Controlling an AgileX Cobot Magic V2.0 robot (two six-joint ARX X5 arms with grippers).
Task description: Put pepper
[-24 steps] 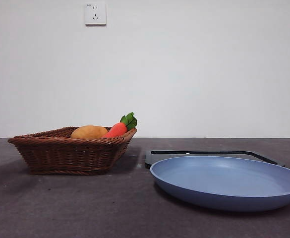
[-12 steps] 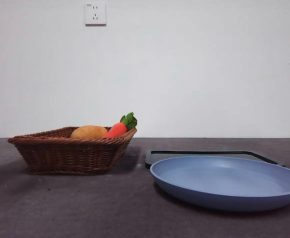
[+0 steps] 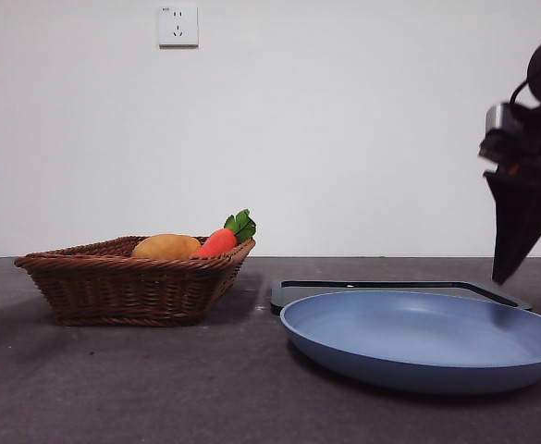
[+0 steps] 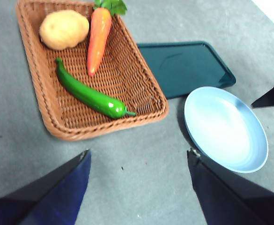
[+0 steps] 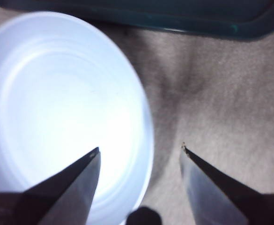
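Note:
The green pepper (image 4: 89,95) lies in the wicker basket (image 4: 141,84) beside an orange carrot (image 4: 98,36) and a potato (image 4: 64,29). In the front view the basket wall (image 3: 131,287) hides the pepper. My left gripper (image 4: 139,157) is open and empty, high above the table in front of the basket. My right gripper (image 5: 140,150) is open and empty, low over the rim of the blue plate (image 5: 57,108). It shows at the right edge of the front view (image 3: 527,268), above the plate (image 3: 418,338).
A dark green tray (image 4: 183,65) lies flat behind the plate and beside the basket; it also shows in the front view (image 3: 390,287) and the right wrist view (image 5: 174,14). A wall socket (image 3: 178,26) is on the white wall.
The right arm has come down into the front view from the top right, to just above the plate's right rim. The basket, plate and tray have not moved.

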